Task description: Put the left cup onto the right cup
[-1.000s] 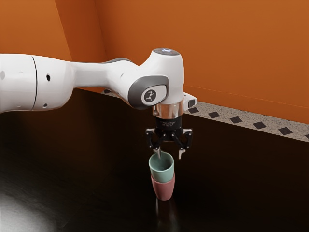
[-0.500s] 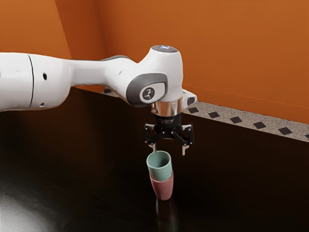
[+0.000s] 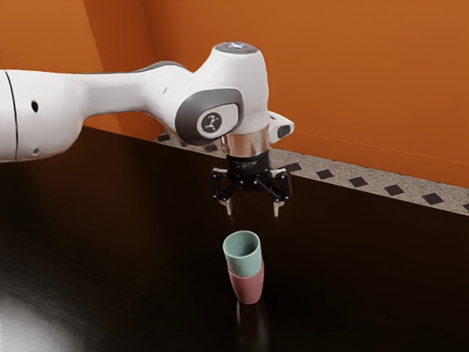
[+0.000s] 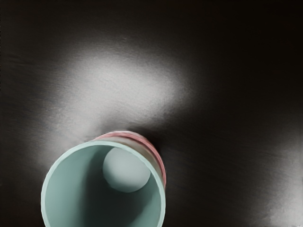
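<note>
The teal cup [image 3: 242, 251] sat nested upright in the pink cup [image 3: 248, 287] on the dark table [image 3: 110, 257] — mouth open upward. The gripper [image 3: 253, 213] hung directly above the pink cup, clear of both cups — fingers spread apart, holding nothing.

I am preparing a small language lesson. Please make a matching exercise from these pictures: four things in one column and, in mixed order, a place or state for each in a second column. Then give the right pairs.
Things:
1. green cup
2. pink cup
3. gripper
4. table

Places or states:
A. open and empty, above the two cups
B. sits inside the other cup
C. dark and shiny
D. stands at the bottom of the stack

Pairs: 1-B, 2-D, 3-A, 4-C
</note>
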`<state>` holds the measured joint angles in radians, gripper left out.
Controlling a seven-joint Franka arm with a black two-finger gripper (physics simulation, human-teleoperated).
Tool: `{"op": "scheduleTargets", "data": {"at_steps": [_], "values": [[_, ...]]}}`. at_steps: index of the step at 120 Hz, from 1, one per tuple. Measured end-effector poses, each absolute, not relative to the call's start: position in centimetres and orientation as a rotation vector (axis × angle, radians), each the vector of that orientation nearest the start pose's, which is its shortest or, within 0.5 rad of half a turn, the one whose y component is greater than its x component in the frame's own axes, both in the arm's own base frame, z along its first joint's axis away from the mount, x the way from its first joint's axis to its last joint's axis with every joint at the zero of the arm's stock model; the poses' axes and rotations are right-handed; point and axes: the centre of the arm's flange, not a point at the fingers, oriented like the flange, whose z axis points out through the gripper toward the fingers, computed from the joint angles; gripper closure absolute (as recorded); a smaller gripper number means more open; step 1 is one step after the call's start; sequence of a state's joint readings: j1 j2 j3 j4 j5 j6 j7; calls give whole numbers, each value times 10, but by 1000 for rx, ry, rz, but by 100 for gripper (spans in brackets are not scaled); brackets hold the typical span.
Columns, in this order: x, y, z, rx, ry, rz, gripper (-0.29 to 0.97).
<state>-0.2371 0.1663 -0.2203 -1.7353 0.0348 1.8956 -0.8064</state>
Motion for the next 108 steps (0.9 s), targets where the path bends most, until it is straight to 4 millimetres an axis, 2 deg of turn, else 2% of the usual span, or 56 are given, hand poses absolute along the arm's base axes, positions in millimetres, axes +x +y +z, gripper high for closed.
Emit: {"op": "scheduleTargets", "data": {"at_steps": [29,57,108], "values": [[551,-253,493,-3129,-334,-25,0],[551,-230,503,-3133,-153,-35,0],[572,-162,506,-3094,126,-23,0]]}}
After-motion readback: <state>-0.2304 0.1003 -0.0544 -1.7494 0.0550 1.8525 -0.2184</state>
